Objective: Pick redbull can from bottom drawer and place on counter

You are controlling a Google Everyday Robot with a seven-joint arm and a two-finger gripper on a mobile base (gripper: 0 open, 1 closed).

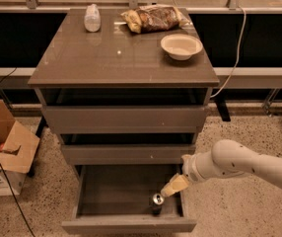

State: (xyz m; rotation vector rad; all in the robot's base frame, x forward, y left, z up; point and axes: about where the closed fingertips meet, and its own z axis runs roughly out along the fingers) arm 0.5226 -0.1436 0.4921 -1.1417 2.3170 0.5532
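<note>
Hovering just right of the can, which stands upright at the near right of the open bottom drawer, my gripper could clip its rim and topple it; whether the claw is spread, I cannot tell.

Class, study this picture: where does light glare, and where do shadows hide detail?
Camera view: the glossy counter carries small bright glints. Camera view: the gaps above the two upper drawers lie in deep shadow. Camera view: the bottom drawer is dim inside, yet the can catches light on its silver top, with the tool just to its upper right.
</note>
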